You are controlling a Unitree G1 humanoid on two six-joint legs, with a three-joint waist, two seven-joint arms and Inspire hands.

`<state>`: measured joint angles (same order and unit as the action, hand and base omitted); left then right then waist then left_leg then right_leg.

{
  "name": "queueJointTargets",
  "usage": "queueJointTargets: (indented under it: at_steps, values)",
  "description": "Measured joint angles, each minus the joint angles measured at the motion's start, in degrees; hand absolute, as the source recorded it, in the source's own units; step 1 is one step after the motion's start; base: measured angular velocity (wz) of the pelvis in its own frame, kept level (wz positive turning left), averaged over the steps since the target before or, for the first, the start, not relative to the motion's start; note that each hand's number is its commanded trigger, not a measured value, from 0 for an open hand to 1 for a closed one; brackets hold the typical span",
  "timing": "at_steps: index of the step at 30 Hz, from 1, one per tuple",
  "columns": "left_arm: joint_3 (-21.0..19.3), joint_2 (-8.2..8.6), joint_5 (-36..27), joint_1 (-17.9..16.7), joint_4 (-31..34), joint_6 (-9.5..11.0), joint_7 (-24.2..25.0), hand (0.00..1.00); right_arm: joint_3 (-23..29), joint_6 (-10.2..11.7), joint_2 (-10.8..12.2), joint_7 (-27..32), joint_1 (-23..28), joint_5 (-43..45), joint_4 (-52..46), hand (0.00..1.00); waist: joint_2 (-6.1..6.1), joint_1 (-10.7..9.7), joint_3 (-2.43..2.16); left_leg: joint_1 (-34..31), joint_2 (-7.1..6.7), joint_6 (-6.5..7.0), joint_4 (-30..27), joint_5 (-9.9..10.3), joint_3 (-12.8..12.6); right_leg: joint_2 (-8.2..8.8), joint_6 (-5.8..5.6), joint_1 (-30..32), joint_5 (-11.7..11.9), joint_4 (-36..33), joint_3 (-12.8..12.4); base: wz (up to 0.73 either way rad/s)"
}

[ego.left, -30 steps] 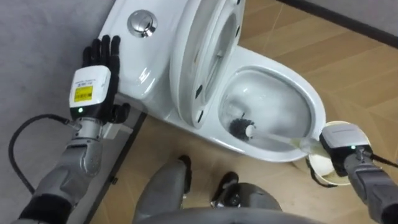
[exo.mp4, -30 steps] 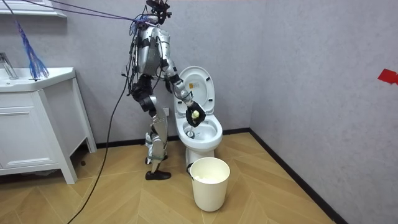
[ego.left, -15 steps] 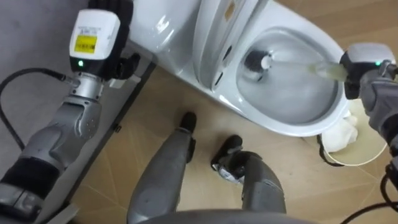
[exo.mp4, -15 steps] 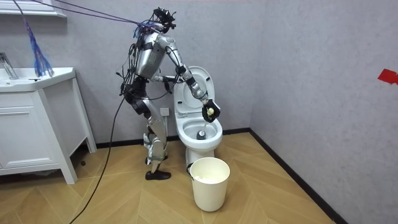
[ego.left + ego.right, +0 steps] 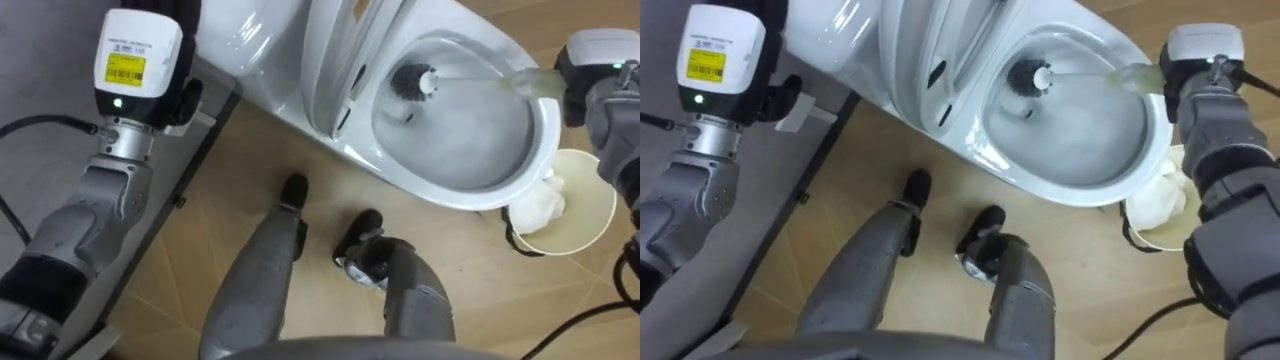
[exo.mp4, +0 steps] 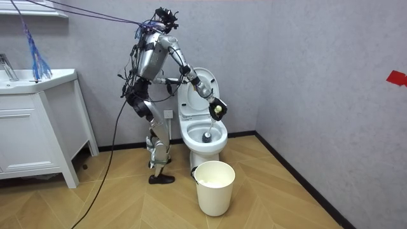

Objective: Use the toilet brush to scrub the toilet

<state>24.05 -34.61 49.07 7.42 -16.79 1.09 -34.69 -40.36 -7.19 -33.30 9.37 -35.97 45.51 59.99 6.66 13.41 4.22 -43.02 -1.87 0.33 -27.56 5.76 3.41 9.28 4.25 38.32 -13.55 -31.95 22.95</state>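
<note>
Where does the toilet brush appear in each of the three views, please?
Left eye view: toilet brush at upper centre, its head inside the toilet bowl, its handle running right to the right hand.
Right eye view: toilet brush at upper centre, its head in the toilet bowl.
Room view: toilet brush mid-picture, slanting down from the right hand.
Shared landmark: the toilet bowl.

Upper left, the top edge is cropping the left hand [image 5: 138, 62]; upper right, the brush handle [image 5: 525, 83] is vanishing behind the right hand [image 5: 600, 58].
</note>
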Motion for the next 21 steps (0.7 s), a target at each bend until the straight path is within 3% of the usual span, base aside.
queueJointTargets:
  at_steps: [4,5,6,7,9,11,15,18,21]
  values:
    - [2.3,0.43,-0.1,-0.2,-0.1,-0.1,0.8,0.0,-4.0,-2.8,0.4,-2.7,5.2,3.2,-5.6,1.0,-2.51,1.4,-0.67,0.3,0.07,0.07,0.1,0.1,0.9,-0.85,-0.09,-1.7,0.6,1.9,1.4,0.12]
    - [3.2,1.01,-0.1,-0.4,-0.5,-0.1,0.7,0.0,-4.4,-5.0,1.3,-3.3,6.8,4.1,-6.9,1.0,-4.29,1.3,-0.89,0.3,0.0,0.08,0.0,0.1,1.6,-1.26,-0.3,-2.3,0.8,2.5,1.8,0.14]
    - [3.6,1.28,-0.1,-1.2,-0.5,-0.2,0.9,0.0,-4.1,-7.0,1.7,-4.2,8.3,4.5,-8.5,1.0,-5.29,1.4,-1.53,0.2,0.03,0.1,0.0,0.1,1.7,-1.35,-0.4,-2.3,0.9,2.9,1.7,0.08]
    - [3.7,1.34,-0.1,-1.9,-0.4,-0.2,1.1,0.0,-3.5,-7.7,1.9,-5.0,9.0,4.9,-9.8,1.0,-5.75,1.3,-1.84,0.3,0.13,0.11,0.0,0.1,1.5,-1.49,-0.41,-2.3,1.0,3.1,1.5,-0.1]
    - [3.5,1.5,-1.0,-4.0,0.1,-1.1,1.1,0.0,-3.0,-11.4,1.2,-8.2,12.1,7.0,-17.2,1.0,-6.91,0.9,-2.62,0.7,0.24,0.11,0.9,0.1,1.2,-1.51,-0.1,-2.4,1.5,3.4,1.4,-0.16]
    - [2.9,1.52,-1.8,-5.8,1.3,-1.7,1.2,0.0,-2.7,-14.3,0.0,-11.4,15.4,8.9,-25.4,1.0,-7.14,0.3,-2.85,0.9,0.32,-0.07,1.5,0.0,1.2,-1.66,0.0,-2.4,1.5,3.6,1.3,-0.06]
    - [0.4,2.51,-4.4,-9.7,3.4,-2.5,-0.5,0.0,-2.1,-19.5,-0.2,-18.6,20.0,13.3,-38.7,1.0,-6.41,-0.7,-3.29,1.1,1.56,-0.56,1.6,0.1,0.3,-3.05,0.59,-2.9,2.0,5.2,0.9,-0.12]
    - [0.2,2.51,-4.5,-10.5,3.3,-2.3,-2.3,0.0,-0.8,-21.4,-0.5,-22.6,23.9,15.5,-46.3,1.0,-5.28,-0.6,-3.62,0.3,2.93,-0.84,-0.1,1.0,-0.8,-4.4,0.84,-3.4,2.2,6.4,0.9,-0.06]
    - [0.4,2.55,-4.5,-10.7,2.8,-2.4,-4.1,0.0,1.4,-21.7,-2.1,-26.7,27.0,17.6,-52.8,1.0,-4.79,-0.6,-3.6,0.2,3.51,-0.7,-0.2,1.6,-1.4,-4.84,0.94,-3.4,2.3,7.1,0.9,-0.05]
